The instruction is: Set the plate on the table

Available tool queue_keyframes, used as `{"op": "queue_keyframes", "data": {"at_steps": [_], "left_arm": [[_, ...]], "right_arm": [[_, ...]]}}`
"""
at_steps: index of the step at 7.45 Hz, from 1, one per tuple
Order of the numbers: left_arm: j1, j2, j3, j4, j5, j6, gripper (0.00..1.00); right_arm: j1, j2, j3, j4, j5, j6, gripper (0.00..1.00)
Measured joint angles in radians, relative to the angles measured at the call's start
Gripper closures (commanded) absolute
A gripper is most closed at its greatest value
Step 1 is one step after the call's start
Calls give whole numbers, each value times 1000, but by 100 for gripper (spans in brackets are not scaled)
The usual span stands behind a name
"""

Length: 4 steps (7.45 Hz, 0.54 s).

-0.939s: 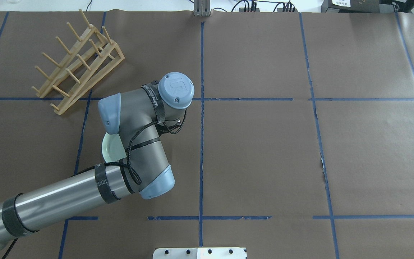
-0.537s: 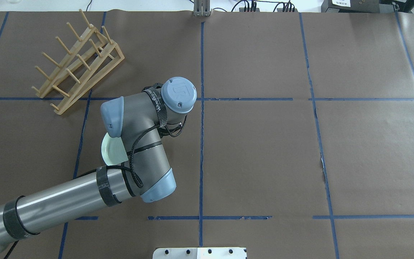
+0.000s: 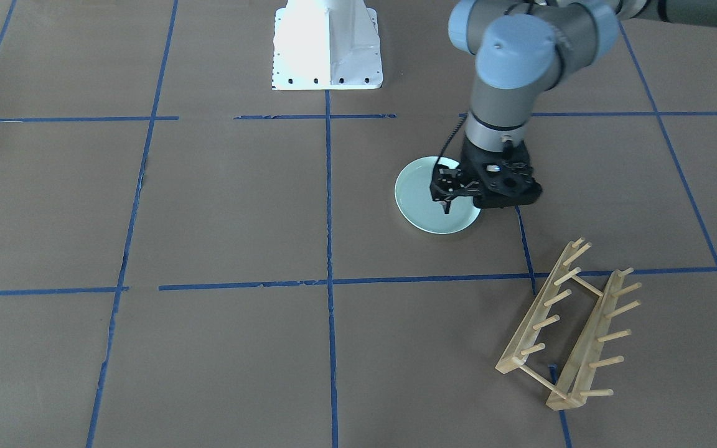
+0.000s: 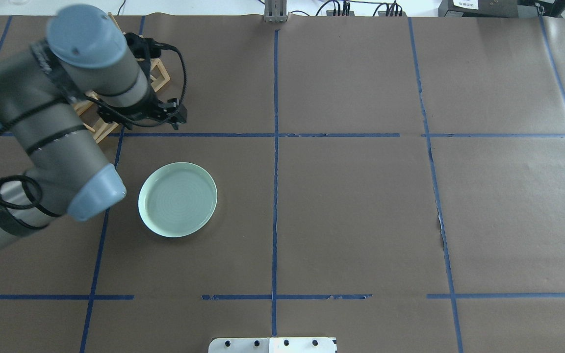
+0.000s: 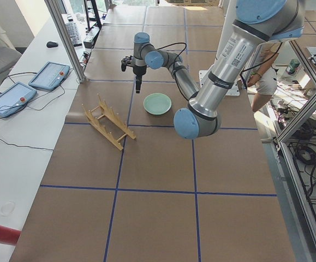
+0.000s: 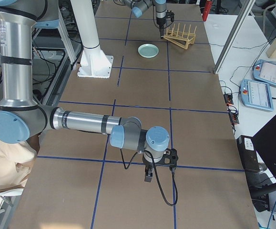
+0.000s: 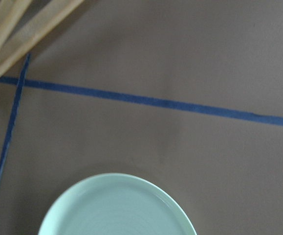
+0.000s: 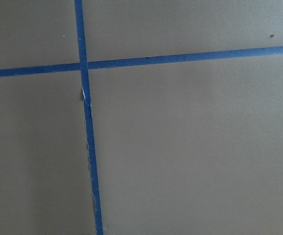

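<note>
The pale mint-green plate (image 4: 178,199) lies flat on the brown table (image 4: 361,206), in the square left of the centre tape line. It also shows in the front view (image 3: 427,205) and at the bottom of the left wrist view (image 7: 117,210). My left gripper (image 4: 179,116) hangs raised beyond the plate, near the rack, apart from the plate, open and empty. In the front view the left gripper (image 3: 444,198) overlaps the plate's edge only by perspective. My right gripper (image 6: 148,176) hovers over bare table far off. I cannot tell whether it is open.
The light wooden peg rack (image 3: 570,330) stands at the far left, partly hidden behind my left arm in the overhead view (image 4: 159,78). The white robot base (image 3: 327,50) is at the near edge. Blue tape lines cross the table.
My left arm was low over the plate, covering most of it. It has lifted and swung away toward the rack. The plate is let go and lies fully uncovered.
</note>
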Motion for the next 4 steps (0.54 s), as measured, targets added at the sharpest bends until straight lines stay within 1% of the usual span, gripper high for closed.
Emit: {"op": "queue_keyframes", "data": {"at_steps": [1,2,3,4], "left_arm": [[-126,72,3,-21,-89,224,0],[-250,146,20,-29,-153,459,0],[-370,218,51,-33,-192,693,0],[-481,270,100,-36,-209,903,0]], "right_arm": [[0,0,0,0,0,0,0],[0,0,0,0,0,0,0],[0,0,0,0,0,0,0],[0,0,0,0,0,0,0]]}}
